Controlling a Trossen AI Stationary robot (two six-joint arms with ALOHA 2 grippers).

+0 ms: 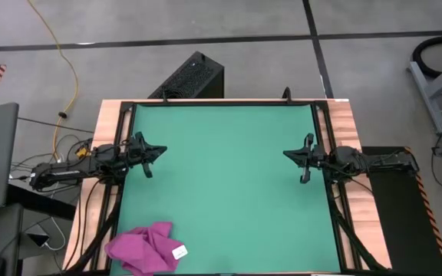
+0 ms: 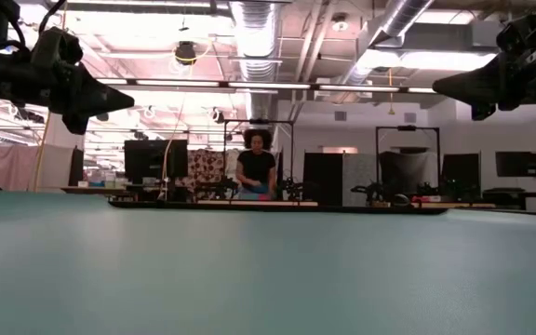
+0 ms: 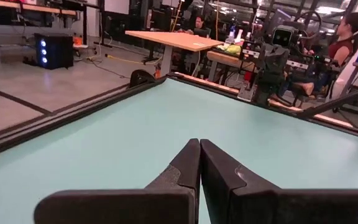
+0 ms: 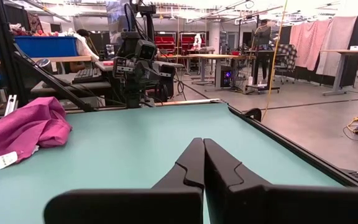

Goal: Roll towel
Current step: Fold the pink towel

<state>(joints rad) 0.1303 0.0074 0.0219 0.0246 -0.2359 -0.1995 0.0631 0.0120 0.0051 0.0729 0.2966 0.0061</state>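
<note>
Towel: magenta-purple towel (image 1: 143, 247) is seen crumpled in a loose heap at the near-left corner of the green table (image 1: 229, 176), by the near edge; small white tag (image 1: 179, 251) is exposed on its right side.
Left gripper: left gripper (image 1: 158, 150) is held above the table's left edge, well apart from the towel; its 2 fingers (image 3: 185, 168) are pressed together, nothing between them.
Right gripper: right gripper (image 1: 290, 155) is held above the table's right edge, facing the left one; 2 fingers (image 4: 188, 163) are pressed together, nothing held.
Background: 1 person (image 2: 256, 166) is seen beyond the far table edge in the low view.
</note>
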